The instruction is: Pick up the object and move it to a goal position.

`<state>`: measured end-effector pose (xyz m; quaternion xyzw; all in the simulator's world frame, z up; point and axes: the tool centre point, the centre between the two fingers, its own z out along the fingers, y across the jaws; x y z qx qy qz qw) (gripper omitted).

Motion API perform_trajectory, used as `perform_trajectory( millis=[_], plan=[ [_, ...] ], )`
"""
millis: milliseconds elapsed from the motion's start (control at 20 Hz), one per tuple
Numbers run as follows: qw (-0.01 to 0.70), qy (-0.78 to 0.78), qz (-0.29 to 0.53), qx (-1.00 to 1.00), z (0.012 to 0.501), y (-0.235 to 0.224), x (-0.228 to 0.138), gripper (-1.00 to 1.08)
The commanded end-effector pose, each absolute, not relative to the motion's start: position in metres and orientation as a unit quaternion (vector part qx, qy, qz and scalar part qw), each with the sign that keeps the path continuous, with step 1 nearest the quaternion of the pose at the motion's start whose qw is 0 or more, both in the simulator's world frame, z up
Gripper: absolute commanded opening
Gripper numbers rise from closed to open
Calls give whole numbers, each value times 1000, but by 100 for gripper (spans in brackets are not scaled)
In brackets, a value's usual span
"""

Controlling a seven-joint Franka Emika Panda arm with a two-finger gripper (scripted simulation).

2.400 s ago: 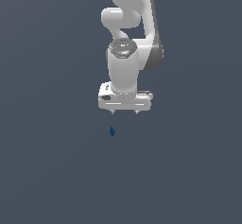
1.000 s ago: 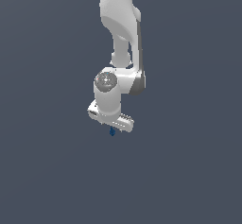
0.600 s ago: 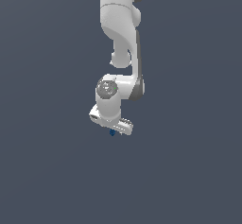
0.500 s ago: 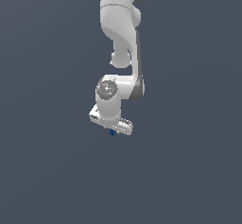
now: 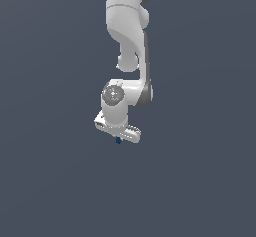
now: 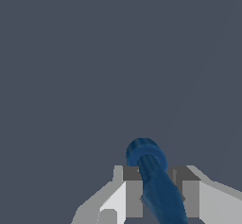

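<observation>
Wrist view first: the dark-blue object (image 6: 153,180) sits right between my grey fingers (image 6: 133,192), an elongated stem ending in a thicker ringed knob that pokes out past the fingertips. Both pads look pressed against the stem, so I read the gripper (image 6: 158,190) as pinching it, though I can't confirm contact on the far side of the stem.

From its shape I judge the piece to be rigid and very light; it should not sag or deform. Its rounded, smooth-looking sides could let it pivot or slide if the squeeze is weak, so the narrow stem just behind the knob, where the pads sit, seems the right place to hold.

Farther out, in the exterior view, the white gripper (image 5: 119,137) hangs tilted under the arm (image 5: 127,41), and only a speck of the object (image 5: 118,141) shows beneath it. I cannot tell whether that speck touches the floor (image 5: 50,181) or hangs just above it.

That surface is a flat, uniform slate-grey plane with no edge, wall or goal marker visible anywhere.
</observation>
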<state>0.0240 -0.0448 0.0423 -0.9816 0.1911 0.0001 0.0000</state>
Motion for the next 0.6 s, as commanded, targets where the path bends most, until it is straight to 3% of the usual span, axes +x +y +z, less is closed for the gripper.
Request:
perform_trajectory(
  millis=[0,550],
  plan=[
    [0,191,0,-982,43,-45,24,-100],
    [0,191,0,-982,88,-13,37,-100]
  ],
)
